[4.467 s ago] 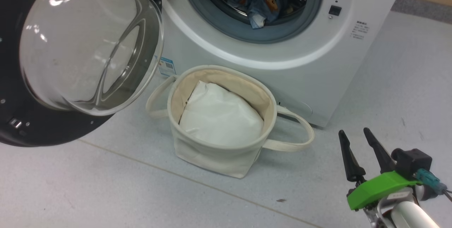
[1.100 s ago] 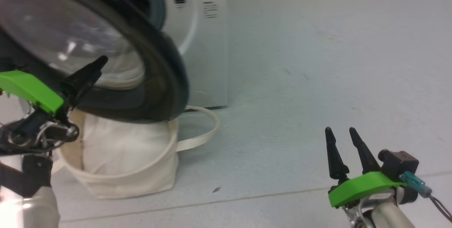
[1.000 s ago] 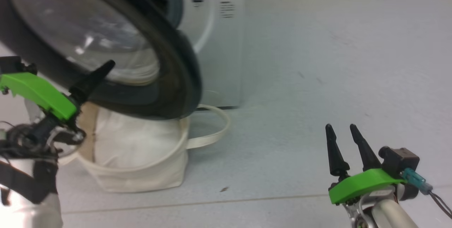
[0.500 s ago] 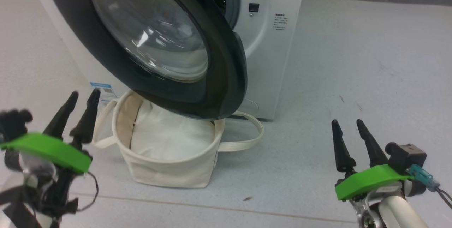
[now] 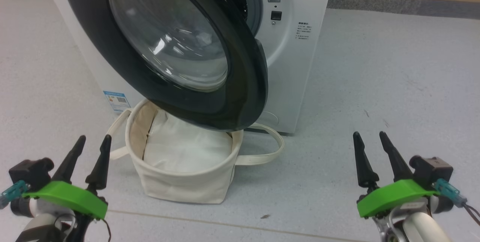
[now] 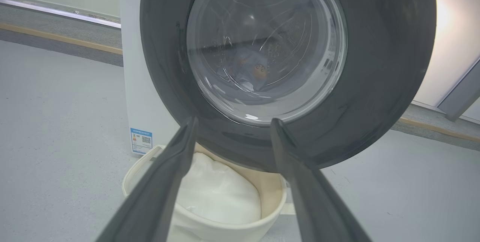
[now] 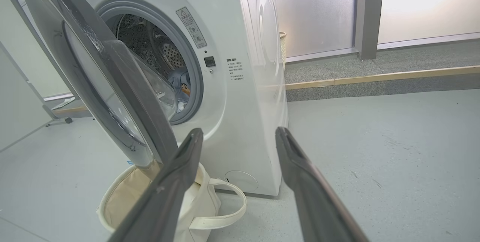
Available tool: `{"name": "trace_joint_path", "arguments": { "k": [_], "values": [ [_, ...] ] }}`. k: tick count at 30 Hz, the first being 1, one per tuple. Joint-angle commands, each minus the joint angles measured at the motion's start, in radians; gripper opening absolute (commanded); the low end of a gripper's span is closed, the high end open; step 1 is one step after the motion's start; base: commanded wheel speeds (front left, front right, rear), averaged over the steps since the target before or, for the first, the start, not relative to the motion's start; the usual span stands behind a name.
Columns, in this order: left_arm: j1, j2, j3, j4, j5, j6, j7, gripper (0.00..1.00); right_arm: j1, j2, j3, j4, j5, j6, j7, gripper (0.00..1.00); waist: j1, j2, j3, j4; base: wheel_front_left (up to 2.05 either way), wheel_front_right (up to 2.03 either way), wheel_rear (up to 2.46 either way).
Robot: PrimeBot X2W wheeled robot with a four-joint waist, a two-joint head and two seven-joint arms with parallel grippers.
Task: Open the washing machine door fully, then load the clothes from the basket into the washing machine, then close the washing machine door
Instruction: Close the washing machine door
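Observe the washing machine door [image 5: 168, 47]: a wide glossy black rim around a clear domed glass centre. It stands ajar, angled out from the front of the white washing machine [image 5: 296, 66], and its lower edge overhangs the basket [image 5: 183, 185]. In the right wrist view you can see a gap between the door and the grey gasket, with the perforated drum behind it.

Locate the clothes [image 6: 251, 69] inside the drum. Through the glass they appear as light blue cloth with orange prints.

The basket is round cream canvas with two loop handles. It stands on the floor [image 5: 375, 84] against the foot of the machine, just beside the blue label [image 5: 117, 100]. It holds a plain white padding [image 5: 187, 148].

Note the left gripper [image 5: 94, 139] at lower left, fingers apart and holding nothing, short of the basket. The right gripper [image 5: 369, 134] at lower right is likewise spread and unloaded, well clear of the machine.
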Motion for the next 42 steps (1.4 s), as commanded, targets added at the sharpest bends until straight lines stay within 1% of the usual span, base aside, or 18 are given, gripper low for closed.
{"name": "trace_joint_path", "arguments": {
  "k": [1, 8, 13, 27, 36, 40, 41, 42],
  "values": [
    [-0.032, 0.032, 0.041, -0.023, 0.005, -0.006, -0.012, 1.00, -0.009, -0.020, 0.019, -0.031, -0.003, 0.000, -0.013, 1.00, 0.0000, 0.0000, 0.001, 0.000, 0.00, 0.00, 0.00],
    [-0.022, -0.001, 0.088, -0.041, 0.039, -0.006, -0.012, 1.00, -0.008, -0.021, 0.020, -0.031, -0.002, 0.000, -0.013, 1.00, 0.0000, 0.0000, 0.001, -0.003, 0.00, 0.00, 0.00],
    [-0.017, -0.005, 0.109, -0.044, 0.054, -0.006, -0.013, 1.00, -0.006, -0.019, 0.016, -0.032, -0.001, 0.000, -0.013, 1.00, 0.0000, 0.0000, 0.004, -0.005, 0.00, 0.00, 0.00],
    [-0.009, -0.022, 0.125, -0.052, 0.076, -0.006, -0.013, 1.00, 0.000, -0.021, 0.008, -0.038, 0.000, 0.000, -0.013, 1.00, 0.0000, 0.0000, -0.005, 0.003, 0.00, 0.00, 0.00],
    [-0.002, -0.025, 0.139, -0.056, 0.077, -0.006, -0.013, 1.00, -0.002, -0.038, 0.018, -0.035, 0.001, 0.000, -0.013, 1.00, 0.0000, 0.0000, -0.019, 0.026, 0.00, 0.00, 0.00],
    [-0.002, -0.027, 0.149, -0.062, 0.077, -0.006, -0.013, 1.00, -0.021, -0.056, 0.040, -0.031, 0.001, 0.000, -0.013, 1.00, 0.0000, 0.0000, -0.023, 0.046, 0.00, 0.00, 0.00],
    [-0.002, -0.027, 0.153, -0.064, 0.076, -0.006, -0.013, 1.00, -0.031, -0.062, 0.051, -0.030, -0.001, 0.000, -0.013, 0.99, 0.0000, 0.0000, -0.024, 0.051, 0.00, 0.00, 0.00],
    [-0.002, -0.028, 0.156, -0.066, 0.074, -0.006, -0.013, 1.00, -0.043, -0.065, 0.064, -0.034, -0.002, 0.000, -0.013, 0.55, 0.0000, 0.0000, -0.025, 0.057, 0.00, 0.00, 0.00]
  ]
}}
